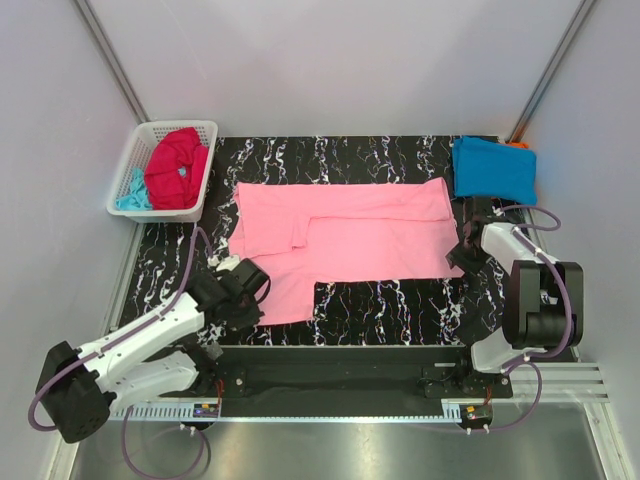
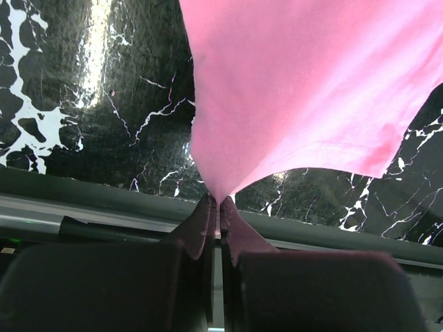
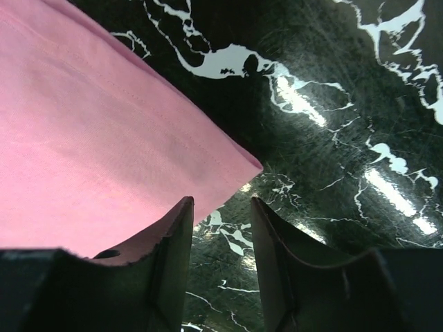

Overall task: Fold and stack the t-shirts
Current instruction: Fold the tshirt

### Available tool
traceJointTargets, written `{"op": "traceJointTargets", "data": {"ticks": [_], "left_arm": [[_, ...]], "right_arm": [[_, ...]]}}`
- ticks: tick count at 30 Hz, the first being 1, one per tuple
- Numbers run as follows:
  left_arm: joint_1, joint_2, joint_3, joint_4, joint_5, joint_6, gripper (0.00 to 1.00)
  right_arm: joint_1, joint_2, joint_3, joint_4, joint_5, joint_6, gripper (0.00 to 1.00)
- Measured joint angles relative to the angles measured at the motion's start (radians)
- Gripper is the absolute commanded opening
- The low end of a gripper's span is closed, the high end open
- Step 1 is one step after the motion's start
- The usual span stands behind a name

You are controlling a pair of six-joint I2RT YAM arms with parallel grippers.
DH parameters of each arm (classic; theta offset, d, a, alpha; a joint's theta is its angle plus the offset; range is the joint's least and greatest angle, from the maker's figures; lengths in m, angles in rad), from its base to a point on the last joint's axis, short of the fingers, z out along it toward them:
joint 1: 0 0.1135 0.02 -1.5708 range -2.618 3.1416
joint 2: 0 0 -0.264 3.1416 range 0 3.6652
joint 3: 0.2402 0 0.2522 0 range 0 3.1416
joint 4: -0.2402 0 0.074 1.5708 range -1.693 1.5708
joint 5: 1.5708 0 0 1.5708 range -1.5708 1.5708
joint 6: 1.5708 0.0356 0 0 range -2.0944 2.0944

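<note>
Black left hand (image 2: pixel 219 202) on soft pink t-shirt (image 2: pixel 304 90)

Orange shirt (image 1: pixel 518 145) mostly hidden behind blue shirt (image 1: pixel 494 168).

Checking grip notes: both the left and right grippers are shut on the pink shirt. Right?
Only the left gripper is shut on the pink shirt. The right wrist view shows the right gripper open, at the shirt's corner.
</note>
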Motion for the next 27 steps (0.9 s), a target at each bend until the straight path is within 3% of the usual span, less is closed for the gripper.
{"op": "traceJointTargets", "data": {"ticks": [12,19,22,23,27], "left_arm": [[0.000,0.018,0.019,-0.010,-0.017,0.022,0.00],[0.000,0.019,0.019,-0.012,-0.023,0.026,0.00],[0.000,0.019,0.019,-0.013,-0.024,0.029,0.00],[0.000,0.019,0.019,-0.013,-0.024,0.029,0.00],[0.000,0.019,0.020,-0.016,-0.027,0.029,0.00]], "right_arm": [[-0.048,0.048,-0.025,0.020,-0.066,0.002,0.45],[-0.057,0.053,-0.024,0.029,-0.076,-0.006,0.27],[-0.063,0.061,-0.018,0.038,-0.089,-0.012,0.11],[-0.065,0.063,-0.017,0.041,-0.095,-0.012,0.00],[-0.069,0.065,-0.015,0.048,-0.107,-0.016,0.00]]}}
